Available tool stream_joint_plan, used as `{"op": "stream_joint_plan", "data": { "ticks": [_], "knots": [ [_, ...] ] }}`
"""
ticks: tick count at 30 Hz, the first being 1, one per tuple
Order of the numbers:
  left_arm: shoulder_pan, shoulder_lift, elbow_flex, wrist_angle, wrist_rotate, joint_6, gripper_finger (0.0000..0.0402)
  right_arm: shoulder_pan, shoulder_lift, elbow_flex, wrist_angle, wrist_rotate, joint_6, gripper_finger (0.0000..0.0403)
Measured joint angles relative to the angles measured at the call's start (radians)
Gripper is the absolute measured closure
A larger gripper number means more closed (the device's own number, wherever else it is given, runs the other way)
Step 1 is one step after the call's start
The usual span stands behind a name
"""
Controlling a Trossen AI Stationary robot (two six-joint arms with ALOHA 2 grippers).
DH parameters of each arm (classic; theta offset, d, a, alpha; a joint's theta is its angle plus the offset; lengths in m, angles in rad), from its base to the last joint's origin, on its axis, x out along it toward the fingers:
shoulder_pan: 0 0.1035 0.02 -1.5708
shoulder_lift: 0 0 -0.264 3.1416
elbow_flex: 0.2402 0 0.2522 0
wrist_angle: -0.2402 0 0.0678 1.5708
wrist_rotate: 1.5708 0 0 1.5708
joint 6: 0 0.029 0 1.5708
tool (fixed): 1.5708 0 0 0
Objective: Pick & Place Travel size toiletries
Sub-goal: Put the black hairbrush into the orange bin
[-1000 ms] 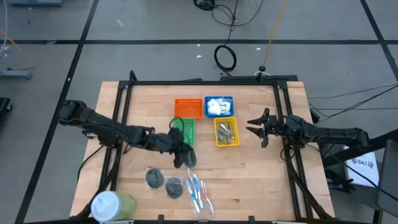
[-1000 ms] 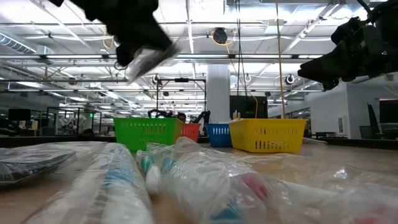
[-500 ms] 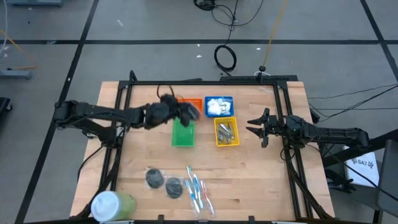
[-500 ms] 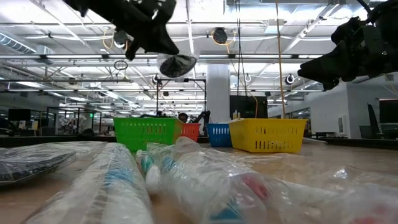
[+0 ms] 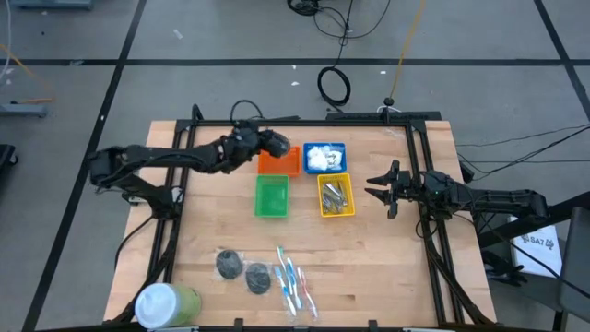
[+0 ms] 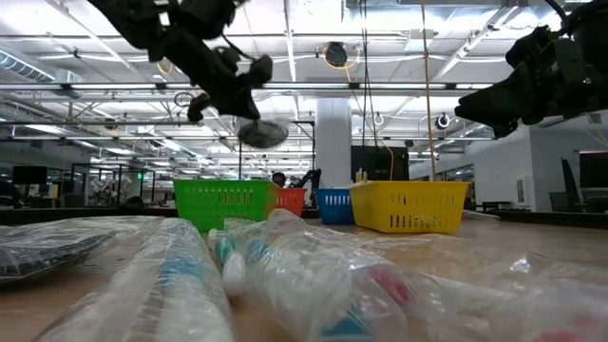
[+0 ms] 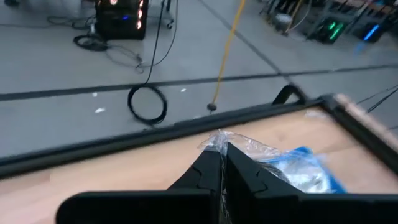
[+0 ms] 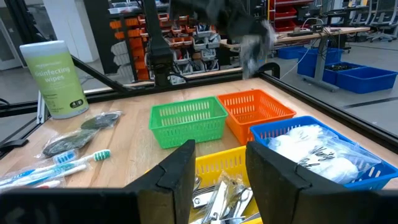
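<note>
My left gripper (image 5: 265, 144) is shut on a dark grey round disc in a clear wrapper (image 6: 261, 133) and holds it in the air above the orange basket (image 5: 279, 162). The same disc shows blurred in the right wrist view (image 8: 252, 43). Two more wrapped discs (image 5: 241, 270) and several wrapped toothbrushes (image 5: 293, 286) lie flat on the table near its near edge. White packets fill the blue basket (image 5: 324, 157), and silver clippers lie in the yellow basket (image 5: 335, 195). My right gripper (image 5: 383, 189) waits open at the table's right side, holding nothing. My left gripper pinches the disc's clear wrapper (image 7: 231, 145) between its two shut fingers (image 7: 211, 171); crumpled film sticks out past the fingertips. The fingers slant a little downward, coming from the table's left. The disc (image 6: 263, 134) hangs below the fingertips, clear of the baskets.
The green basket (image 5: 271, 195) stands in front of the orange one. A big white-and-green tub (image 5: 166, 302) lies at the near left corner. A black frame (image 5: 304, 121) runs round the table's edges.
My left gripper has swung from just in front of the green basket toward the table's far edge, turning as it went. It has carried the wrapped disc, lifted clear, over the green basket to above the orange basket. It has stayed shut.
</note>
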Motion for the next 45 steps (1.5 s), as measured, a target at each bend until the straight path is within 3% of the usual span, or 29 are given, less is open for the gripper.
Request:
{"op": "stream_joint_plan", "data": {
  "ticks": [8,16,20,28,33,39,45],
  "knots": [
    [0.001,0.183,0.000,0.132,-0.002,0.025,0.0392,0.000,0.000,0.000,0.000,0.000,0.000,0.0273],
    [-0.001,0.189,0.000,0.134,0.019,0.043,0.0383,0.000,0.000,0.000,0.000,0.000,0.000,0.0273],
    [-0.004,0.171,0.000,0.142,0.022,0.068,0.0339,0.000,0.000,0.000,0.000,0.000,0.000,0.0273],
    [-0.013,0.170,0.000,0.145,0.023,0.096,0.0207,0.000,0.000,0.000,0.000,0.000,0.000,0.0273],
    [-0.041,0.158,0.000,0.152,0.027,0.183,0.0155,0.000,0.000,0.000,0.000,0.000,0.000,0.0273],
    [-0.091,0.077,0.000,0.106,0.164,0.289,0.0132,0.000,0.000,0.000,0.000,0.000,0.000,0.0273],
    [-0.185,-0.098,0.000,-0.132,0.318,0.272,0.0142,0.000,0.001,0.000,0.000,0.000,0.000,0.0273]
  ]
}}
